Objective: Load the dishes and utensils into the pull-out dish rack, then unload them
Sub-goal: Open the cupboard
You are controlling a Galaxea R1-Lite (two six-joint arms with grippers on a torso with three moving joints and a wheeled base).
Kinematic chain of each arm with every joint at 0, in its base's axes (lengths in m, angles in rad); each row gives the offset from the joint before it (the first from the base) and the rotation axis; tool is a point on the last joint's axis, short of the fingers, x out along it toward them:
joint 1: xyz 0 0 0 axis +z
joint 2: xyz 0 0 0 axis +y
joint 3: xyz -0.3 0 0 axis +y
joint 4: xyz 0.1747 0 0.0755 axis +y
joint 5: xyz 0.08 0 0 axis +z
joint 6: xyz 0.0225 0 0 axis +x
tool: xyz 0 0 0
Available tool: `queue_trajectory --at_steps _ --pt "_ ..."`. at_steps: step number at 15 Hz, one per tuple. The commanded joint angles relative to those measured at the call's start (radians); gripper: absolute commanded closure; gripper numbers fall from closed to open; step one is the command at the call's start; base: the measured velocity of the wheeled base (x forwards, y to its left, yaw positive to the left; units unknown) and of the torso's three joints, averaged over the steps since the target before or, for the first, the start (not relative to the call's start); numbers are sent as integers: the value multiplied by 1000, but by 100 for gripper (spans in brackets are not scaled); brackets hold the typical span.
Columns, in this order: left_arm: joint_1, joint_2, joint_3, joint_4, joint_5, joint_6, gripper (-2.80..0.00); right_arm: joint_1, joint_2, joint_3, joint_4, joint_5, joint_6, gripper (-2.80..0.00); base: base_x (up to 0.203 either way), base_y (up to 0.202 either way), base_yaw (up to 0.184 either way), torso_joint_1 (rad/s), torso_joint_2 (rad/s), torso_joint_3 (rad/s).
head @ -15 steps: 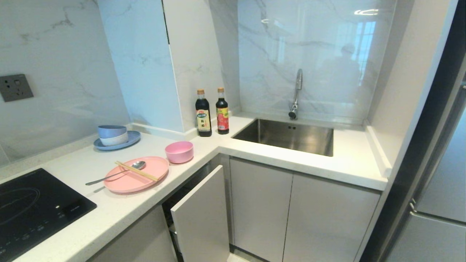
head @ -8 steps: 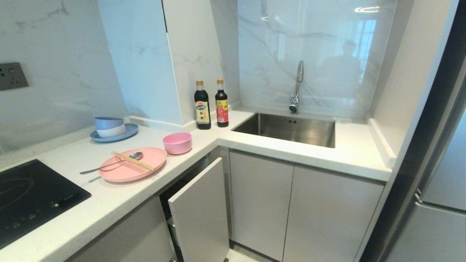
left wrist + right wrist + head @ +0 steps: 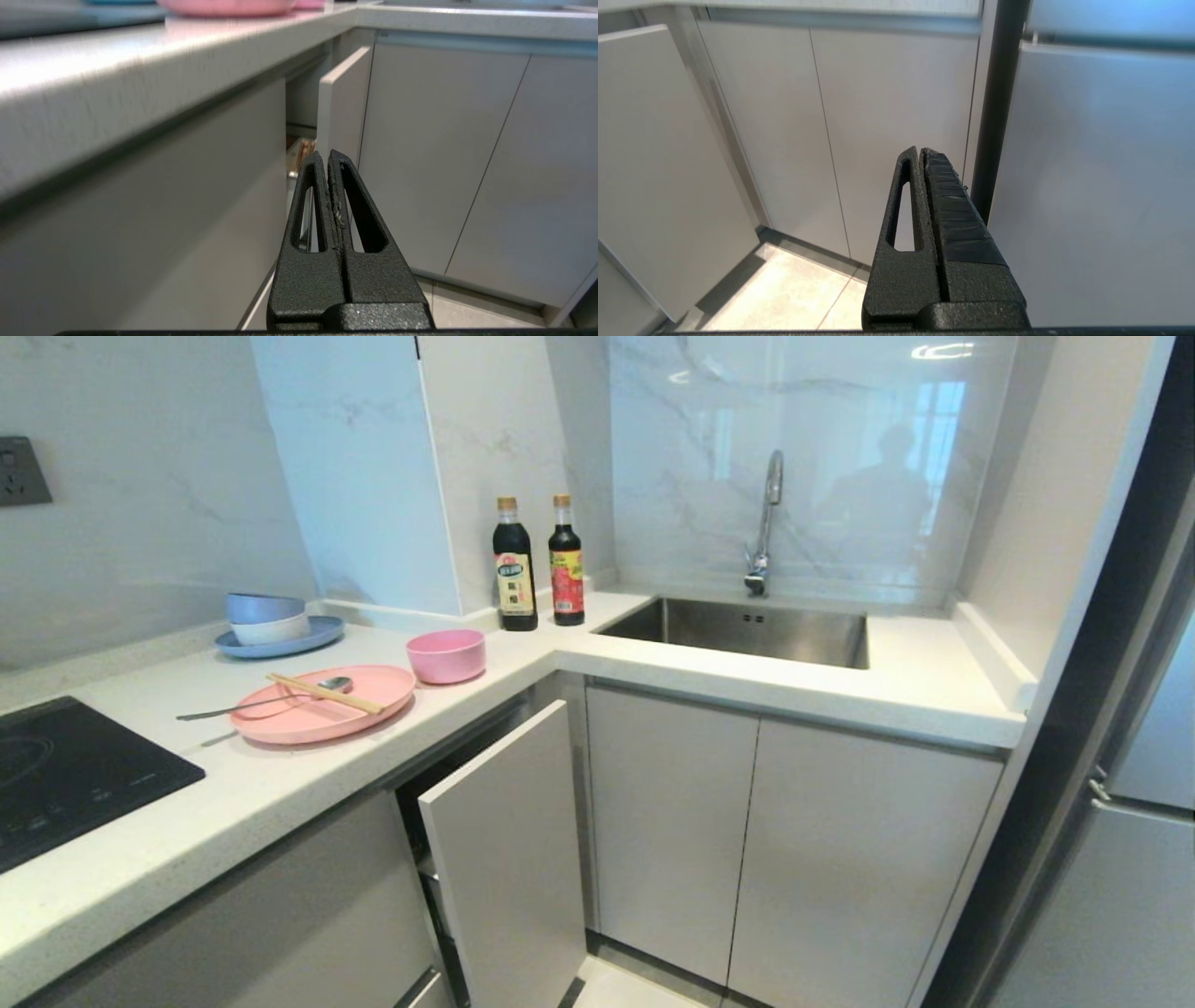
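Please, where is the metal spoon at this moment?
In the head view, the spoon is on the left part of the counter. Its bowl rests on the pink plate beside the chopsticks, and its handle points toward the black cooktop.

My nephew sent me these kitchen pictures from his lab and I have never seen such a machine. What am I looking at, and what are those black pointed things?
It is a wheeled robot with two arms. The wide picture comes from its head camera, looking down at a white counter. There lie a large flat pink plate bearing light wooden chopsticks and a shiny metal spoon, with a small pink bowl beside it. One cupboard door below stands ajar. The other two pictures come from cameras on the wrists. The black points are the left hand and the right hand, both shut and holding nothing, hanging in front of the cupboards below counter height.
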State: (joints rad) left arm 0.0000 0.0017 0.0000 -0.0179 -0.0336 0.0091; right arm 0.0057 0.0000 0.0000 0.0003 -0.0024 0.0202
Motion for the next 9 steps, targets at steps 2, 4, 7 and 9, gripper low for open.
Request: queue_trajectory --at_steps 2,4,7,9 --pt "0 0 12 0 0 0 0 0 0 2 0 -1 0 0 0 0 0 -238 476 238" --pt "0 1 12 0 0 0 0 1 0 2 -2 0 0 0 0 0 0 -196 390 200" --pt "0 1 12 0 0 0 0 0 0 2 -2 -1 0 0 0 0 0 -54 117 58" --pt "0 1 12 0 0 0 0 0 0 2 0 -1 0 0 0 0 0 -5 17 9"
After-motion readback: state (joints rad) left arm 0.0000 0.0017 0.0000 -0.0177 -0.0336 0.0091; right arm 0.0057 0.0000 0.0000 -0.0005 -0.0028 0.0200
